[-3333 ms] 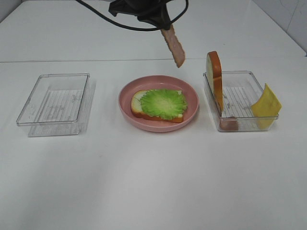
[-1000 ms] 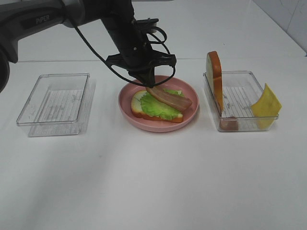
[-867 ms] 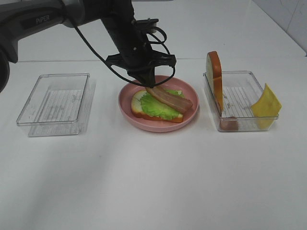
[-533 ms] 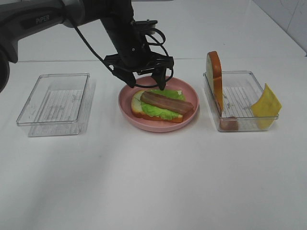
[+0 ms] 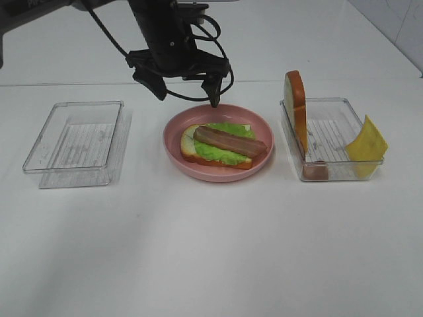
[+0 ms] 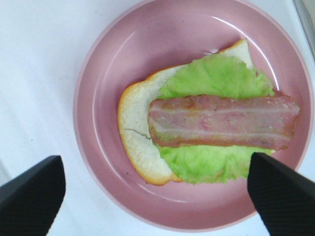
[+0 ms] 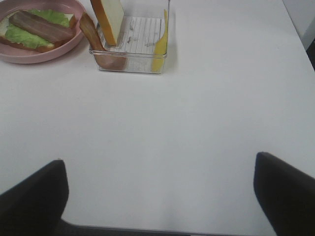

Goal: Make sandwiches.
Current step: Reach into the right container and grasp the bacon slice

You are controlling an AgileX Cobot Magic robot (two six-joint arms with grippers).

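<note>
Sandwich point(image 5: 223, 146) half-built on plate point(image 5: 173, 146), mid counter: bread, lettuce, bacon strip point(image 5: 230, 140) flat on top. Left tool point(image 5: 187, 97) spread, empty, above plate's far rim. Right tool point(image 7: 157, 196) spread over bare counter. Rise straight, don't nudge bacon. Cheese point(image 5: 367, 140) leans in right tray point(image 5: 330, 174); lay next layer centred.

You see little of the lower bread slice point(image 5: 189, 140), because the lettuce point(image 5: 223, 155) and the bacon strip point(image 5: 230, 140) cover most of it. The second bacon strip point(image 5: 316, 171) is blurred behind the clear wall of the right tray point(image 5: 330, 101). Your left arm point(image 5: 158, 26) runs off the high view's top edge. In the wrist views, the left gripper point(image 6: 156, 187) and the right gripper point(image 7: 160, 187) show only dark finger ends, and the plate point(image 7: 34, 56) is cut off.
</note>
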